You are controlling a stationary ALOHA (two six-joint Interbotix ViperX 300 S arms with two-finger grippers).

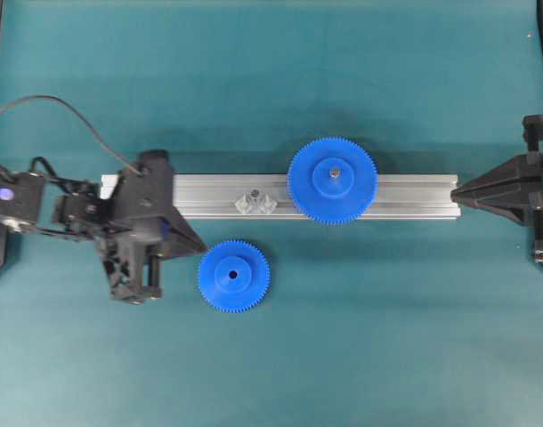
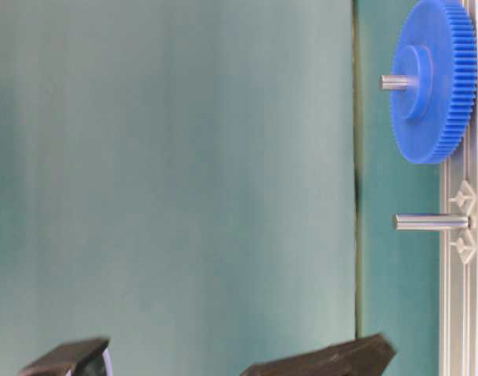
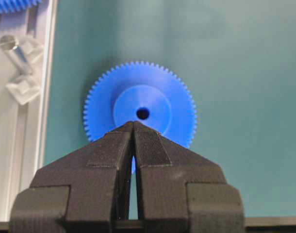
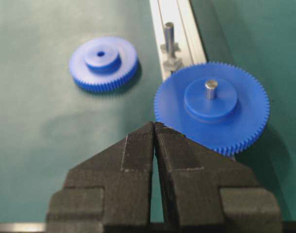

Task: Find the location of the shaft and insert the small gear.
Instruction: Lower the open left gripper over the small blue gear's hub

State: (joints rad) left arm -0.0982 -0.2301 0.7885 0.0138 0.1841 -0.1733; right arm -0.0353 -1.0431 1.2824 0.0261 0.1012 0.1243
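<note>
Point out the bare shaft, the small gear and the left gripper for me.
shaft (image 4: 169,33): right wrist view, on the upright pin.
small gear (image 1: 233,276): overhead view, on its raised hub.
left gripper (image 3: 134,127): left wrist view, where the shut fingertips meet.

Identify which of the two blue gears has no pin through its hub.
The small gear, lying flat on the green table beside the rail. Its centre hole is open and dark; the larger gear sits on the rail with a grey pin through its hub.
</note>
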